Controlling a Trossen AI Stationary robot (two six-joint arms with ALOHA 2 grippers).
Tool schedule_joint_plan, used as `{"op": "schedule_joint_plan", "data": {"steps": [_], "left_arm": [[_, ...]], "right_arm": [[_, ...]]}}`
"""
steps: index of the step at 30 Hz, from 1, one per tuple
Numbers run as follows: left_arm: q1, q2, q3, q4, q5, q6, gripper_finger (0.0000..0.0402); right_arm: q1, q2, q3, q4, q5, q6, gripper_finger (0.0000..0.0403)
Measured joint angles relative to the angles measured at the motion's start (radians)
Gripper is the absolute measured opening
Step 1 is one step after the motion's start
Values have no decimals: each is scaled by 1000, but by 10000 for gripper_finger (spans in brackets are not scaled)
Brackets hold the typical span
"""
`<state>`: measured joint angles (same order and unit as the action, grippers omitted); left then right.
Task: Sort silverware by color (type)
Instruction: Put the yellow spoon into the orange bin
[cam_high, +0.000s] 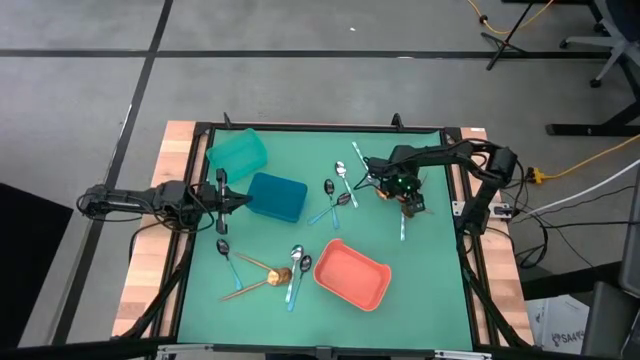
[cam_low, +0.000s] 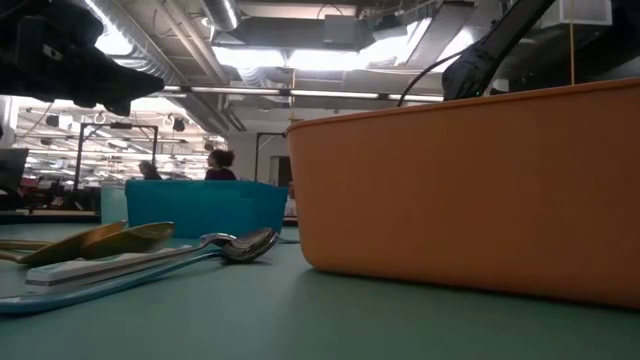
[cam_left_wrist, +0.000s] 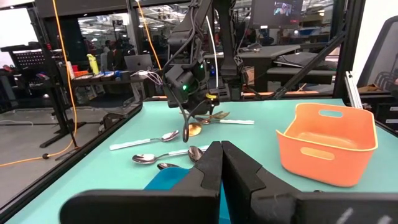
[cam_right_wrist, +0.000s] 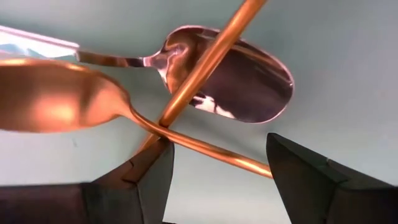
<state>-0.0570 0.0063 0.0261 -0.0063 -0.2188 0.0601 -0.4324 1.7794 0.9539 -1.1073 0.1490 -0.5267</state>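
Copper handles (cam_right_wrist: 205, 62) cross between spread right fingers (cam_right_wrist: 140, 177) (wrist view only).

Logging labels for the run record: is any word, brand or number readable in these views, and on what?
No text can be read with confidence.
White box on the floor beside the table: dark print, too small to read.
Monitor in the room behind: image on screen, no legible words.
Coral bin, blue bin, teal bin: no markings visible.
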Motion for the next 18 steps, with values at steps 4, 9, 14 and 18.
{"op": "schedule_joint_plan", "data": {"steps": [4,9,14,18], "left_arm": [[0,0,0,0,0,0,0],[0,0,0,0,0,0,0],[0,0,0,0,0,0,0],[0,0,0,0,0,0,0]], "right_arm": [[0,0,0,14,0,8,229],[0,0,0,17,-1,8,185],[0,0,0,18,-3,7,142],[0,0,0,18,-3,7,113]]}}
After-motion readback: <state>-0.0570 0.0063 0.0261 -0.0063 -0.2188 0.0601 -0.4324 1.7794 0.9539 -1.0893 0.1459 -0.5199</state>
